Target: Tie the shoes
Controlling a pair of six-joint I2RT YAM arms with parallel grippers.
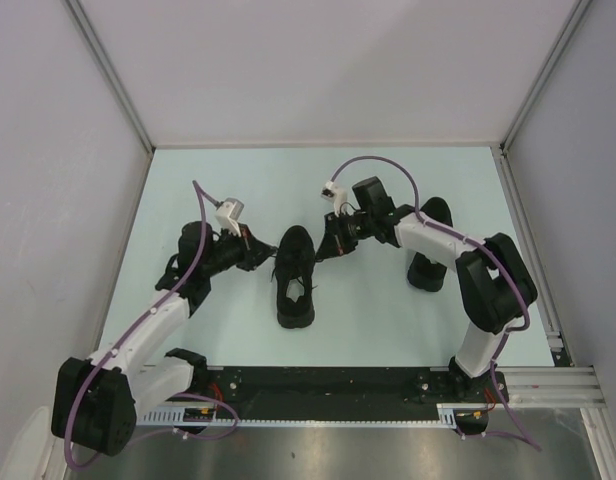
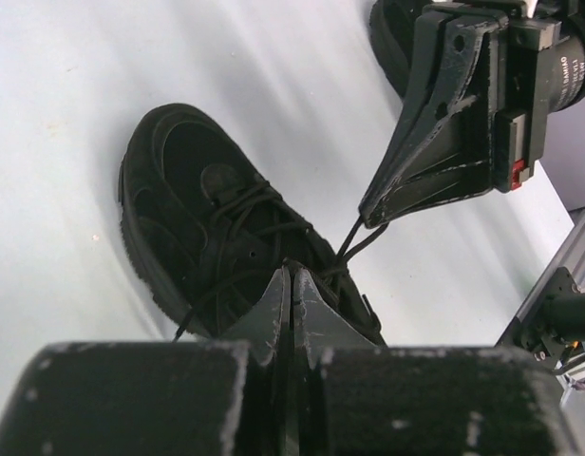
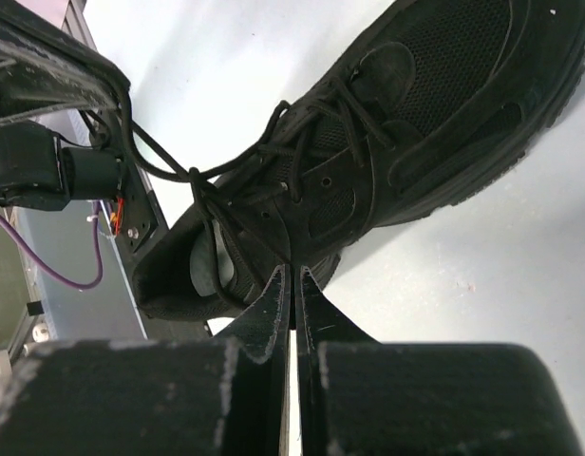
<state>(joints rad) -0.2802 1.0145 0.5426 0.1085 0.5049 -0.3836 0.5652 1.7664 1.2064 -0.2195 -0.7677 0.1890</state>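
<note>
The black sneaker (image 1: 295, 275) lies in the middle of the table with its toe toward the far side, between my two grippers. My left gripper (image 1: 265, 257) is at its left side, shut on a thin black lace (image 3: 164, 171) that runs taut up to it in the right wrist view. My right gripper (image 1: 326, 252) is at the sneaker's right side, shut on a loop of the lace. In the left wrist view the sneaker (image 2: 193, 204) lies just beyond my closed left gripper (image 2: 292, 273). In the right wrist view the sneaker (image 3: 406, 133) fills the frame above my closed right gripper (image 3: 294, 273).
A second black shoe (image 1: 431, 245) lies at the right, partly under the right arm, and its edge shows in the left wrist view (image 2: 387, 33). Grey walls enclose the pale table (image 1: 238, 180) on three sides. A black rail (image 1: 328, 385) runs along the near edge.
</note>
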